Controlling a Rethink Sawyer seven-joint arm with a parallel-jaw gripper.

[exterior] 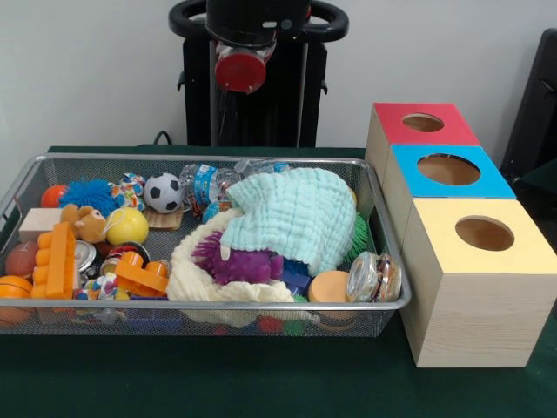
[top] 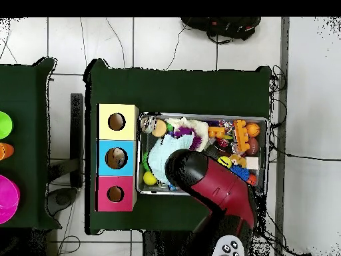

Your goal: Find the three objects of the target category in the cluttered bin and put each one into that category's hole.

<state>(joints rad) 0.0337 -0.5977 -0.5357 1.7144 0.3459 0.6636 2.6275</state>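
Observation:
A wire mesh bin holds a jumble of toys and cloths. A light-blue cloth lies over a cream cloth. A purple spiky toy sits between them. Three wooden boxes stand beside the bin, each with a round hole: red, blue, yellow. The gripper hangs high above the bin's back edge, over the light-blue cloth in the overhead view. Nothing shows in its grasp.
Also in the bin: a soccer ball, yellow ball, teddy bear, orange blocks, water bottle, glass jar, blue spiky ball. Coloured bowls lie on a second table in the overhead view.

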